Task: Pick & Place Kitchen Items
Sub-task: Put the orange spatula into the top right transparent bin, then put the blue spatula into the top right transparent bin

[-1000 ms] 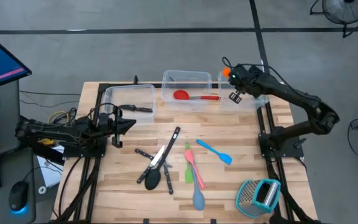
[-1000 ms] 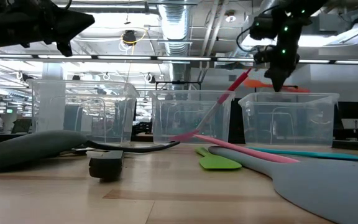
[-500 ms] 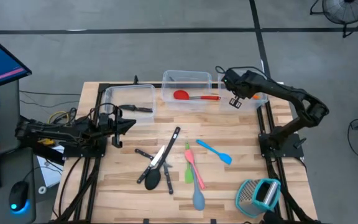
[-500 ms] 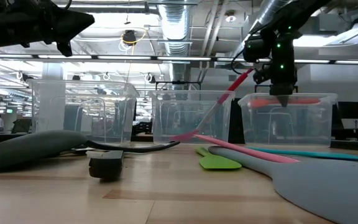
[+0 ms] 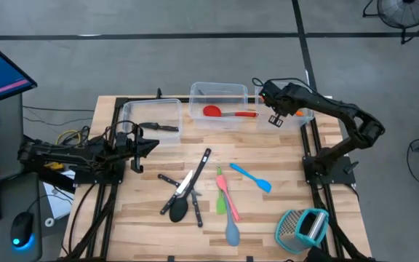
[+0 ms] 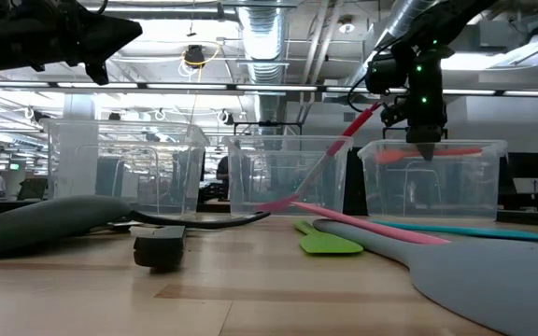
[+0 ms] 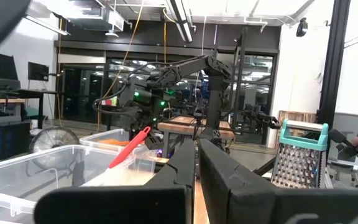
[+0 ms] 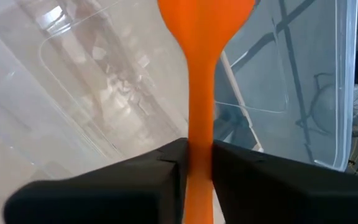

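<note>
Bright overhead light — blurred foreground

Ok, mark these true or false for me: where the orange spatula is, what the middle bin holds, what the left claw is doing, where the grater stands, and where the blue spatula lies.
1. The right claw has the orange silicone spatula between its fingers, over the right-hand clear plastic bin. True.
2. The middle clear plastic bin holds a black spoon. False: it holds the red spoon.
3. The left claw grips a knife. False: it is shut on nothing, waiting at the table's left side.
4. The teal-framed metal grater stands near the table's front right corner. True.
5. The blue silicone spatula lies in the left bin. False: it lies on the wooden table.
</note>
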Motion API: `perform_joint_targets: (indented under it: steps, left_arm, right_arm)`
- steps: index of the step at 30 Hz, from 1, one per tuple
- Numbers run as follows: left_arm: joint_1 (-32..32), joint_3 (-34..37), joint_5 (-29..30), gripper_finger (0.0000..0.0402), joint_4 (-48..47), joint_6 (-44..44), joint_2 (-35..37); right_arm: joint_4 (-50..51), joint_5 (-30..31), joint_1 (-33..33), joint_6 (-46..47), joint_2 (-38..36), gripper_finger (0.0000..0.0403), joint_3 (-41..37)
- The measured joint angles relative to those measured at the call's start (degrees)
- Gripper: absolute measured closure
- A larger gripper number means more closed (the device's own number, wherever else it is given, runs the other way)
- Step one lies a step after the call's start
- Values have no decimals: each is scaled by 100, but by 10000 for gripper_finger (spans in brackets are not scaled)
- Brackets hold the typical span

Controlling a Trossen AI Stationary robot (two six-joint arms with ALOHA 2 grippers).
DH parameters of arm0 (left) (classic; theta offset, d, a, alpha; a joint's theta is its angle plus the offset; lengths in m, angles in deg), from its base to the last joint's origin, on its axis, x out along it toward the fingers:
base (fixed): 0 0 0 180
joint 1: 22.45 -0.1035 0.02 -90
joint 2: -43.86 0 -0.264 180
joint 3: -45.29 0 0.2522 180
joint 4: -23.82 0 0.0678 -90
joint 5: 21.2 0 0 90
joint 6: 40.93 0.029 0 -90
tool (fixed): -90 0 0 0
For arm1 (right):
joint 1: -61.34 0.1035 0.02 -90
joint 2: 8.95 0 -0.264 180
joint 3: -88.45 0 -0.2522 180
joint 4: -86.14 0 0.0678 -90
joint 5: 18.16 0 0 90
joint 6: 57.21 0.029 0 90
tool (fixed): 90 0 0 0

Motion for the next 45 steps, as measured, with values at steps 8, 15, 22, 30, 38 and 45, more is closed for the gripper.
perform_joint_targets:
  steps: [8, 15, 22, 30, 38, 45]
  left_arm:
    - [0, 0, 1, 400, 1, 0, 0]
    - [0, 0, 1, 400, -1, 2, 0]
    - [0, 0, 1, 400, -1, 2, 0]
    - [0, 0, 1, 400, -2, 2, -21]
    - [0, 0, 1, 400, -3, 2, -20]
    - [0, 0, 1, 400, -8, 2, -57]
  right_arm:
    - [1, -99, -2, 8, 0, 311, 0]
    - [641, -374, 80, -109, 2, 262, 798]
    - [1853, -884, 601, 652, 0, 214, 2612]
    - [2885, -1426, 1867, 2406, -9, 218, 3196]
    - [2443, -2002, 3440, 3337, 26, 217, 2407]
    - [498, -2083, 4506, 3709, 39, 199, 1234]
